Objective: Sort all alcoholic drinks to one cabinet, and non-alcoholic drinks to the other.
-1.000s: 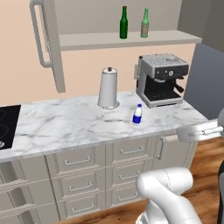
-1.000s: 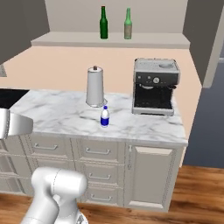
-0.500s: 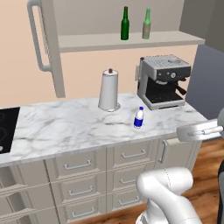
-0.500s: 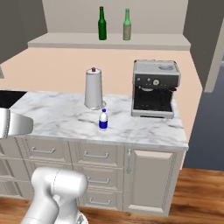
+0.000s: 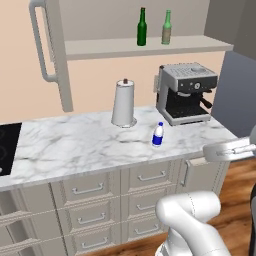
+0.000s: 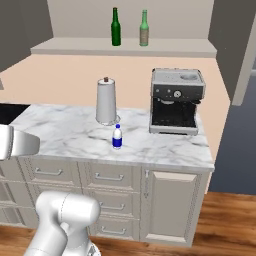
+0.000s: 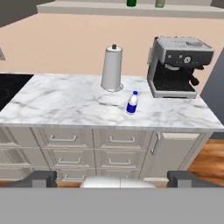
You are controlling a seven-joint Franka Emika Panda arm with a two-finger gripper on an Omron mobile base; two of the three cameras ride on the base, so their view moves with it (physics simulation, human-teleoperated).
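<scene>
Standing on the shelf [image 5: 100, 48]: two green bottles [image 5: 142, 28].

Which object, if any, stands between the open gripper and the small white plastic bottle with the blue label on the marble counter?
Nothing visible does. In the hand view the gripper faces the small white plastic bottle across open space; the paper towel roll and coffee machine stand behind it.

Ahead of me runs a white marble counter [image 5: 75, 145] over pale grey drawers [image 6: 107, 177] with bar handles. On it, a paper towel roll [image 5: 123, 104] stands upright near the peach wall [image 7: 70, 48], with a steel espresso machine [image 6: 176, 100] at three o'clock from it. A black cooktop [image 5: 7, 145] sits at nine o'clock. A beige shelf [image 6: 125, 47] spans above. Wood floor [image 6: 225, 220] lies at four o'clock.
</scene>
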